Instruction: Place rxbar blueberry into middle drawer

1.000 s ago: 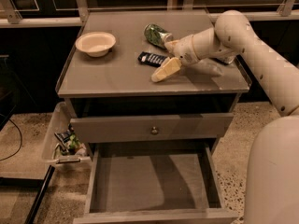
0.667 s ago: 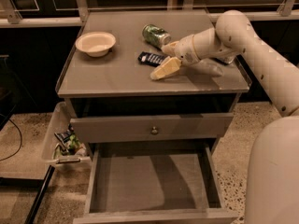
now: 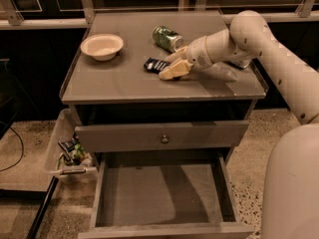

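The rxbar blueberry (image 3: 153,64), a flat dark navy bar, lies on the cabinet top (image 3: 124,83) just below a green can (image 3: 167,37) that lies on its side. My gripper (image 3: 172,63) reaches in from the right, low over the top, with its cream fingers (image 3: 174,72) spread on either side of the bar's right end, which they hide. The bar still rests on the top. The middle drawer (image 3: 159,190) is pulled open below, a wide grey box with a bare floor.
A white bowl (image 3: 102,46) stands at the back left of the top. The upper drawer front with a round knob (image 3: 164,139) is shut. A clear plastic bin (image 3: 67,151) with packets hangs at the cabinet's left side. My arm spans the top's right half.
My gripper has edged slightly left, closer around the bar's right end. The bar and can have shifted slightly left; the bowl has not visibly moved.
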Controlling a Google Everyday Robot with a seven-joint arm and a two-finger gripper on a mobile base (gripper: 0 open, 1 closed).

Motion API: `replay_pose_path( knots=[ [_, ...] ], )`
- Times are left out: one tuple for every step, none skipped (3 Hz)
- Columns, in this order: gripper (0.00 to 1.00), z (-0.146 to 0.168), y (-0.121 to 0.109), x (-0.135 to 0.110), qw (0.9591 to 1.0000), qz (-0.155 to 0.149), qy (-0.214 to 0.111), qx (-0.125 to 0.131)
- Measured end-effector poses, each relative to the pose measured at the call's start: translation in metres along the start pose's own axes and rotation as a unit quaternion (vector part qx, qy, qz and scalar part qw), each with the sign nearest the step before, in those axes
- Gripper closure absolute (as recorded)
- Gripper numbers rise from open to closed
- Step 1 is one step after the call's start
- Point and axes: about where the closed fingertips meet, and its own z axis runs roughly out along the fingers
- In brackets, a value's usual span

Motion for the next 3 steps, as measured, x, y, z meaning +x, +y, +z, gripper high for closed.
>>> replay_pose_path(
  knots=[
    [0.87,0.0000,0.0000,0.0000,1.0000,0.000,0.000,0.000],
    [1.00,0.0001,0.0000,0.0000,1.0000,0.000,0.000,0.000],
    [1.00,0.0001,0.0001,0.0000,1.0000,0.000,0.000,0.000]
  ],
)
